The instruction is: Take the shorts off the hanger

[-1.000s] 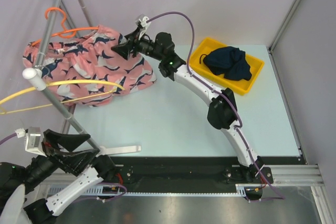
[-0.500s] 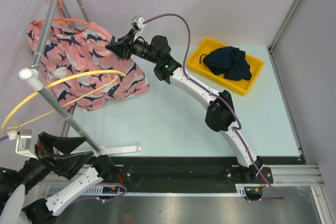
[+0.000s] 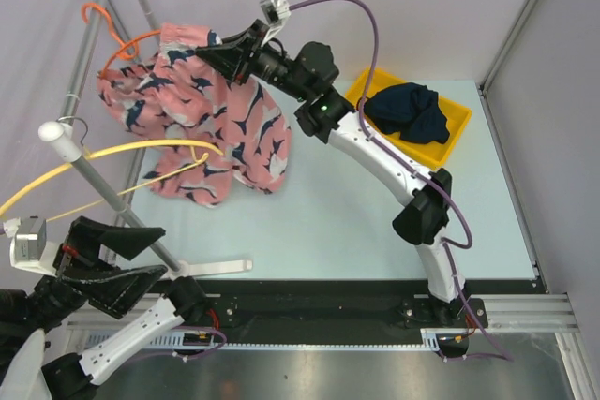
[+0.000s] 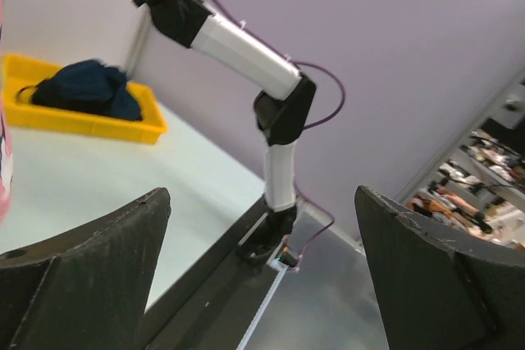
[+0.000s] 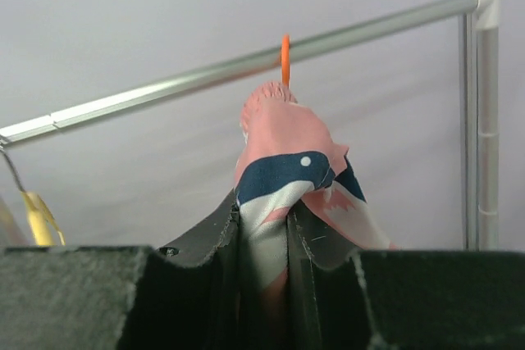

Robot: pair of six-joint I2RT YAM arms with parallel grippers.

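Pink shark-print shorts (image 3: 211, 124) are clamped at their top edge in the right pincer (image 3: 208, 51). The wrist view shows a fold of the fabric (image 5: 287, 161) pinched between its nearly closed fingers. The rest of the garment hangs below and to the side of that pincer.

Right arm: extended far across the table (image 3: 328, 222), elbow bent, wrist raised and pointing at the rail (image 3: 89, 44).

Left arm: folded low at the near corner. The left pincer (image 3: 150, 255) is spread wide with nothing between its fingers.

Change from half a second ago: the right pincer has risen and moved back. The pink shorts have swung with it and now hang longer and narrower. The left pincer has risen.

Surroundings:
- The orange hanger (image 3: 117, 39) hooks over the rail just beyond the right pincer's tips, and its arm runs into the fabric.
- A yellow hanger (image 3: 103, 161) lies below the held shorts, crossing the rack post.
- The navy shorts (image 3: 408, 110) sit bundled in a yellow tray (image 3: 450, 147) behind the right pincer, beside its forearm.
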